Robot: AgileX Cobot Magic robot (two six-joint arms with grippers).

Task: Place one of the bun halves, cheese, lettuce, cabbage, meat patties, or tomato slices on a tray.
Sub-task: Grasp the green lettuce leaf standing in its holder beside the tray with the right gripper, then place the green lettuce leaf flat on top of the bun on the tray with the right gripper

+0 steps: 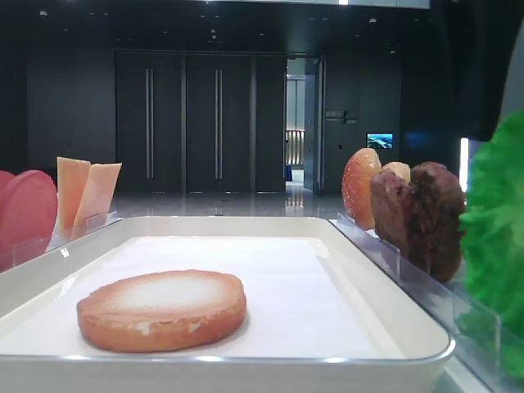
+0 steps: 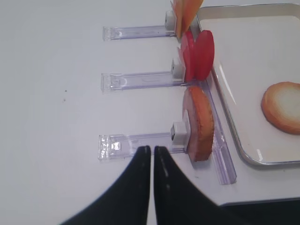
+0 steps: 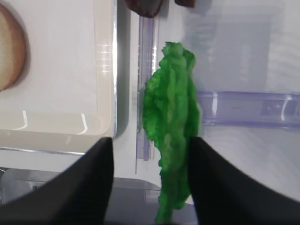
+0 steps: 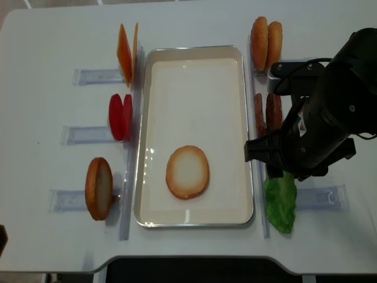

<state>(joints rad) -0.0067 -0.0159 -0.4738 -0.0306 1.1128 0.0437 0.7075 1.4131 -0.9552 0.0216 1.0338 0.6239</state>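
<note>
Your right gripper [image 3: 150, 173] straddles the lettuce [image 3: 172, 136], one dark finger [image 3: 93, 183] on each side of the upright leaf. The jaws stand partly apart: the right-hand finger lies against the leaf's edge, while the other is clear of it, so you cannot tell from the wrist view whether the leaf is actually gripped. The lettuce stands on edge in its clear plastic holder [image 3: 146, 93], just outside the right rim of the tray [image 4: 195, 219] (near that rim's front end in the overhead view).

Your left gripper [image 2: 152, 157] has its fingers pressed together with nothing between them. It hovers beside a bun half [image 2: 201, 123] standing on edge in a holder left of the tray.

On the tray liner, one bun half [image 4: 187, 171] lies flat, pale face up. Left of the tray, the tomato slices [image 4: 120, 117] and the cheese [image 4: 127, 46] stand in their holders. Right of the tray, two more bun halves [image 4: 265, 43] stand at the far end, with the meat patties [image 4: 266, 112] between them and the lettuce.
</note>
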